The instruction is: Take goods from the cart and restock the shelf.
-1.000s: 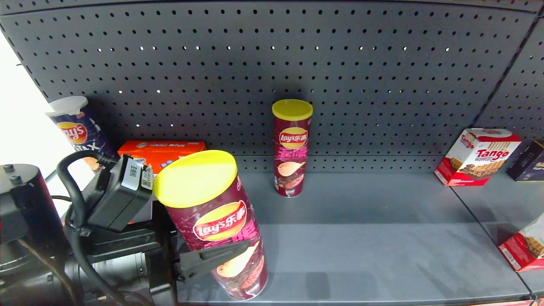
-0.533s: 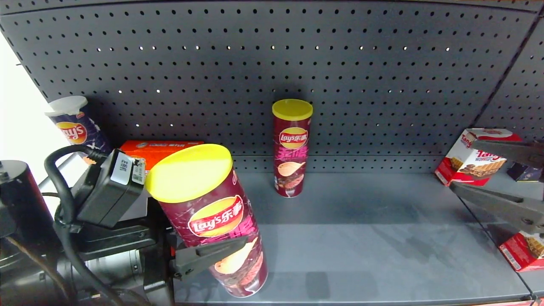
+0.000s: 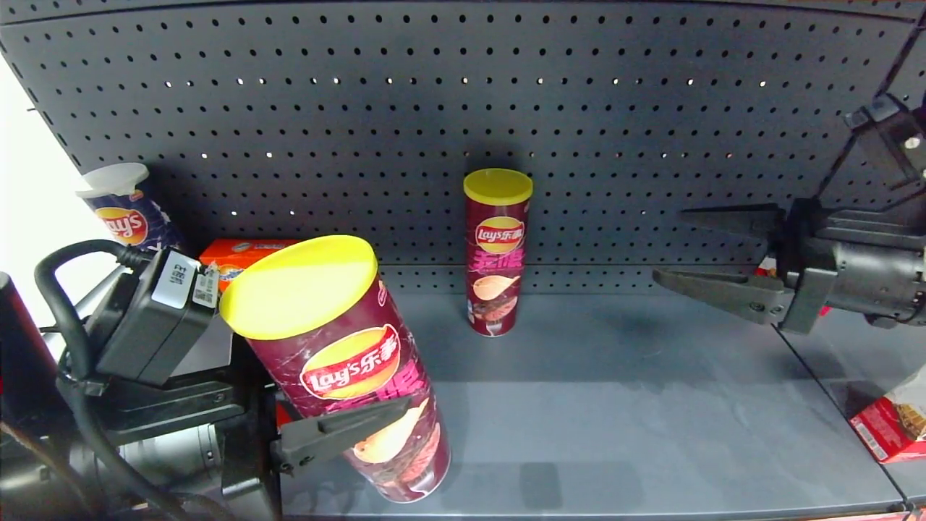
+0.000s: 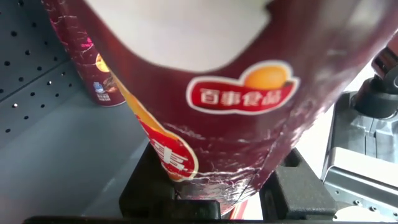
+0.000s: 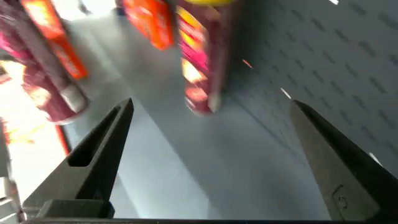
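Observation:
A maroon chip can (image 3: 347, 369) with a yellow lid leans to the left at the shelf's front left, and my left gripper (image 3: 347, 434) is shut on its lower half. The left wrist view has this can (image 4: 236, 93) close up between the left gripper's (image 4: 211, 186) jaws. I cannot tell whether its base touches the shelf (image 3: 615, 405). A matching can (image 3: 496, 253) stands upright against the back wall. My right gripper (image 3: 669, 244) hovers open above the shelf's right side, pointing left at that can (image 5: 202, 56), with nothing between the right gripper's (image 5: 211, 106) fingers.
A blue chip can (image 3: 126, 210) and an orange box (image 3: 242, 253) stand at the back left behind my left arm. A red wafer box (image 3: 893, 427) lies on the neighbouring shelf to the right. The perforated back panel (image 3: 463, 108) closes the rear.
My right gripper came in from the right edge and moved left over the shelf, staying open. The left gripper shifted a little to the left with the can, which leans more.

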Controlling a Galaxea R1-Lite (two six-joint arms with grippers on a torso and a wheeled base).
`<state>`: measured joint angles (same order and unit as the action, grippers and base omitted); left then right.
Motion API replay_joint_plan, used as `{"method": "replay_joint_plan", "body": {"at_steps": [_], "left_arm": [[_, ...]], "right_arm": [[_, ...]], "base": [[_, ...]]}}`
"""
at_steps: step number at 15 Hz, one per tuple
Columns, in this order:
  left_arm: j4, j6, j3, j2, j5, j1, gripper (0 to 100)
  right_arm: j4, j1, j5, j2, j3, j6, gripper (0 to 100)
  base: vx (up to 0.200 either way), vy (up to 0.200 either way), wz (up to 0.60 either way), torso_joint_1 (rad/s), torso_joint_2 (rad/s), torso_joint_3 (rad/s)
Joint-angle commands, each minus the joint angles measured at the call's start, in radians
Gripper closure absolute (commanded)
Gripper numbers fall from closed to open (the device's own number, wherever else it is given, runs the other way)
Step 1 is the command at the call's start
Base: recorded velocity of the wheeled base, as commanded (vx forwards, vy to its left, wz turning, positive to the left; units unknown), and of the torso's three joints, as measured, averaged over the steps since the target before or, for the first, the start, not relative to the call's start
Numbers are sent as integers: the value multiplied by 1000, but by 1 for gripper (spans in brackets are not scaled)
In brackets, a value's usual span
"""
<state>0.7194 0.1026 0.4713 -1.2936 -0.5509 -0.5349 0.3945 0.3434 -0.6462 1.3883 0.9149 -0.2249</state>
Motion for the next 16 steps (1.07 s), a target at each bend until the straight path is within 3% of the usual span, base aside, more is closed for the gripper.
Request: {"method": "replay_joint_plan", "body": {"at_steps": [1,6,16], "left_arm": [[0,0,-2,2,0,0,100],[0,-1,-5,5,2,1,100],[0,-1,-8,5,3,1,100]], "right_arm": [[32,23,-35,106,38,-2,0],[159,46,-207,222,44,-4,0],[207,54,-216,443,208,-5,0]], "base": [[0,0,0,0,0,0],[0,0,0,0,0,0],[0,0,0,0,0,0]]}}
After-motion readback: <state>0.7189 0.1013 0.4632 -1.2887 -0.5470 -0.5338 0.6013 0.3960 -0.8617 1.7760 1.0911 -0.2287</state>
